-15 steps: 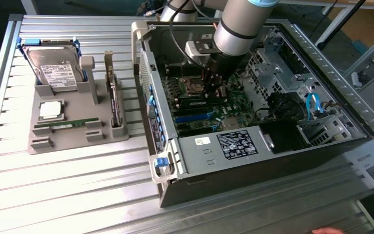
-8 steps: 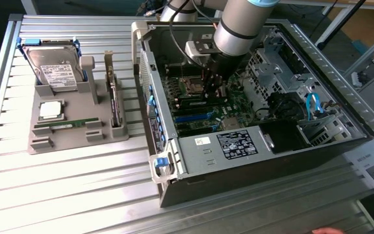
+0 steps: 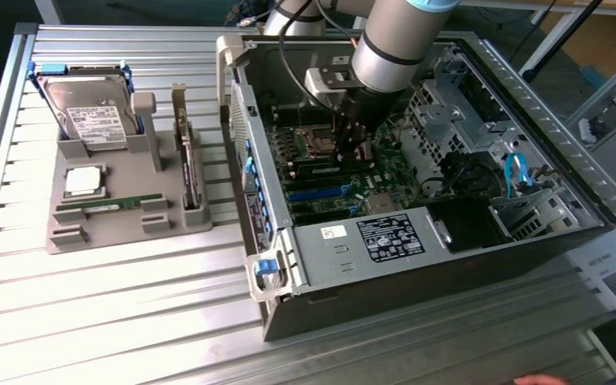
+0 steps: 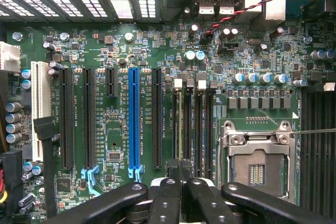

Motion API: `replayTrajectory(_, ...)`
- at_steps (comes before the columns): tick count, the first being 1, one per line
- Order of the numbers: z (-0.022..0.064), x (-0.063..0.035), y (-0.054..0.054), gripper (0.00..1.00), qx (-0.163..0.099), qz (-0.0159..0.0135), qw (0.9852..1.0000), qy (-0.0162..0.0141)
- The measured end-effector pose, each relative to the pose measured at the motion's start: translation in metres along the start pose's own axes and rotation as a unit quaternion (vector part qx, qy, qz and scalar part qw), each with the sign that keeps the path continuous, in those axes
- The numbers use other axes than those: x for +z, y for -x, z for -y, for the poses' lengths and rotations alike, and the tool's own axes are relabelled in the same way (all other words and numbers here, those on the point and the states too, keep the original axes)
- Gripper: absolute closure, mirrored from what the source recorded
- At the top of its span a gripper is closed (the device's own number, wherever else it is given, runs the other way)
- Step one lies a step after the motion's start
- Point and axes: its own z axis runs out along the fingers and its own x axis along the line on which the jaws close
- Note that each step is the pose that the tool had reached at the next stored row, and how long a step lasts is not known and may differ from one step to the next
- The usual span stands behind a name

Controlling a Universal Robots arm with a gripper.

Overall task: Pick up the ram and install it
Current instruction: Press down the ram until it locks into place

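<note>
Surface: slatted metal table (image 3: 126,321). A grey tray (image 3: 67,241) sits at the exterior view's left, an open PC case (image 3: 415,297) at its right.
Ram: green stick (image 3: 110,204) stands on its long edge in the tray, below the processor (image 3: 83,180) and well apart from my gripper.
Tray, other: hard drive (image 3: 94,112) and expansion card (image 3: 187,172), both upright in their holders.
Gripper: mine (image 4: 181,174), fully shut, nothing visibly held. It is inside the case, low over the motherboard (image 4: 115,40).
Position: fingertips hang right over the memory slots (image 4: 195,129), just beside the open CPU socket (image 4: 255,166).
Unclear: a thin pale edge (image 4: 180,124) runs along one slot under my tips. Can't tell if that is a seated stick or the slot itself.
Risk 1: shut tips are close to the board, so any drop or sideways drift could hit the slot clips or nearby caps.
Risk 2: the socket is uncovered w/ contacts exposed, and drift that way could bend them.
Risk 3: if the edge is a stick, an off-centre push could seat it skew or stress the slot.
Risk 4: the red-black cable (image 4: 247,8) crosses the far board edge and could snag the wrist.
Task status, my judgement: the tray stick is not picked, so install is not done w/ that one.
</note>
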Motion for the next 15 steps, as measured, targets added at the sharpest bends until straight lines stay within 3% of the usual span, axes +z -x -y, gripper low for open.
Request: replayTrajectory(15,0.0001,0.0016,-0.0001,0.9,0.0,0.0,1.0,-0.0001)
